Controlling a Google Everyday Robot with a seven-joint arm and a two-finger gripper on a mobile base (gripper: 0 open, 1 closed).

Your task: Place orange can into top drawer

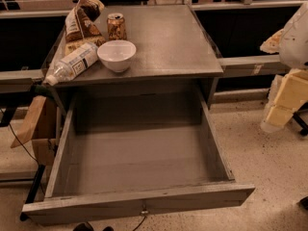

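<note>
The orange can [116, 26] stands upright at the back left of the grey tabletop [173, 42], just behind a white bowl. The top drawer [139, 203] is pulled fully out below the tabletop, and its grey inside is bare. My gripper [281, 105] is at the right edge of the view, beside the table's right side and level with the drawer's back. It is well away from the can and holds nothing that I can see. The white arm [294, 32] rises above it.
A white bowl [117, 55] sits near the tabletop's front left. A clear plastic bottle [72, 64] lies on its side at the left edge. A brown snack bag [82, 23] leans behind it. A cardboard box [36, 124] hangs at the drawer's left.
</note>
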